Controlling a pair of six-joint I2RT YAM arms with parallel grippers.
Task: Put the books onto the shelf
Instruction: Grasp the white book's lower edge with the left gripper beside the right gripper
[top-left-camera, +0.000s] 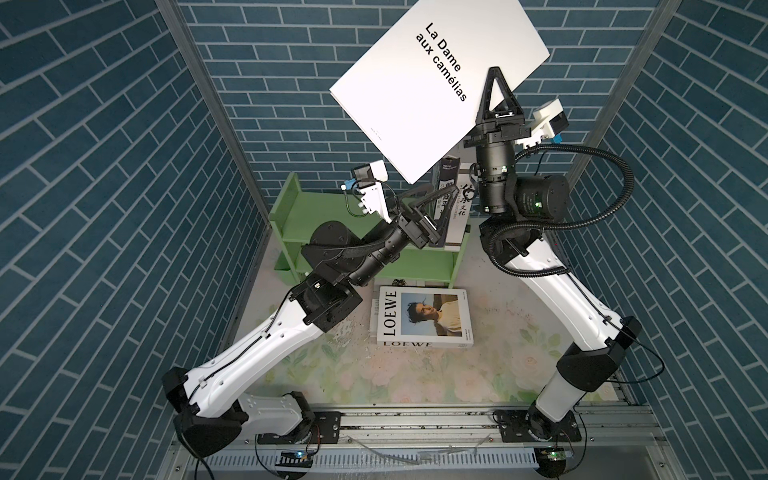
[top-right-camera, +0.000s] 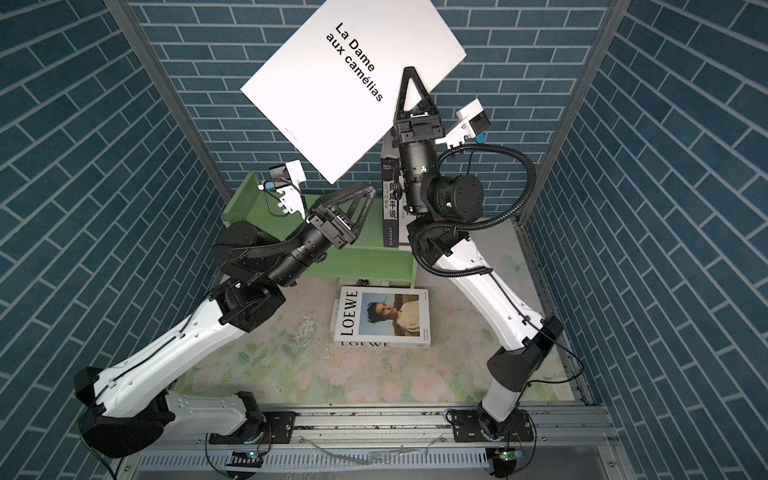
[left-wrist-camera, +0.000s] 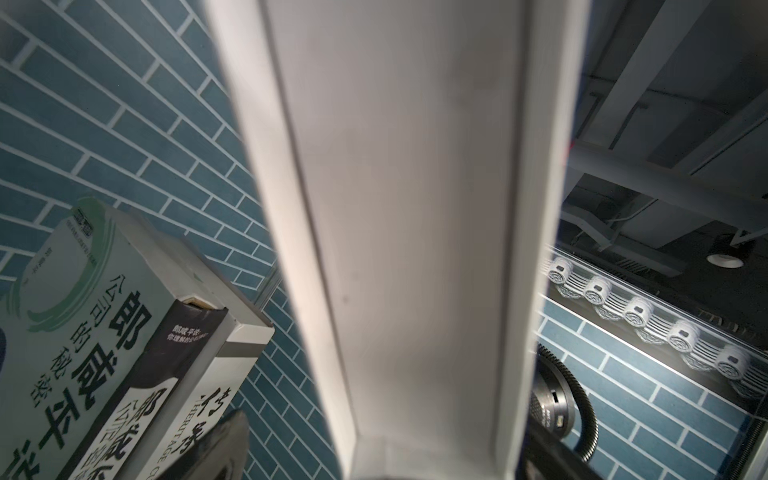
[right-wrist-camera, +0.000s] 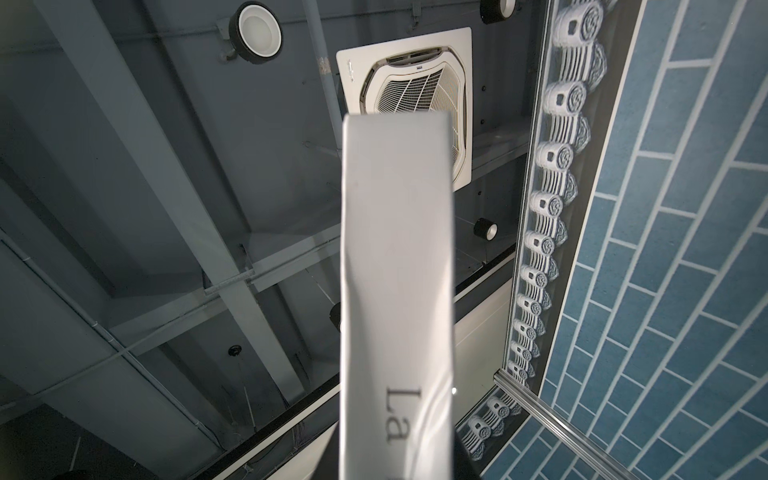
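White book, rigid and matte, hangs tilted at twelve o'clock, pinched at its edge by the right jaws. Left jaws stand wide open beside upright books on the green shelf.

Four books, one green shelf, two arms.

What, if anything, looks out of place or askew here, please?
The LOEWE book lies flat on the table before the green shelf, unshelved. The large white book is tilted high above the shelf, pinched near one edge by the right gripper.
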